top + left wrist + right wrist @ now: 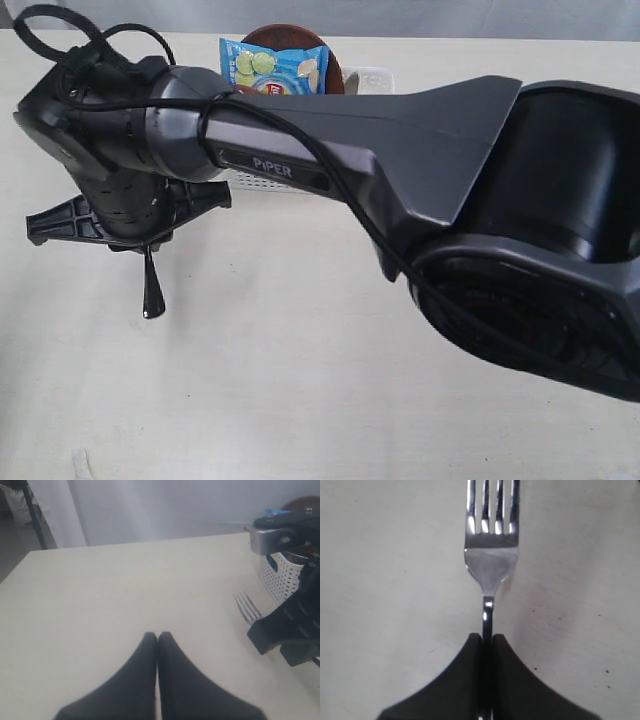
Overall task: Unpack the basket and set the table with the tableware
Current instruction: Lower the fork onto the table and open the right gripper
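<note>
Fork (491, 565): clamped at its narrow neck in the right claw (487, 639), tines pointing out ahead of the fingertips, the handle running back under the claw, its black end in sight beyond it. The pinch is on edge, which I judge keeps the flat of the fork level with the table (300, 400). The fork is low over the bare tabletop, clear of the basket (282, 577) and near its lattice side. Whether the tines touch the surface cannot be told from here.

The right arm (400, 140) reaches across the middle to the left half of the table. It hides most of the basket in the exterior view. A blue bag (275, 65) stands in the basket, with a brown plate (300, 35) upright behind it. Other contents are only partly visible.

Left claw (157, 636): fingertips pressed together, nothing between them, held over open table well apart from the fork. I judge it is parked there to leave the other arm room.

Assessment: the step in hand appears to be laying the fork down as a place setting. The plate at least is not yet unpacked, so the task looks early. Risk: an edge-held fork may roll or skid on release unless let go close to the surface.
</note>
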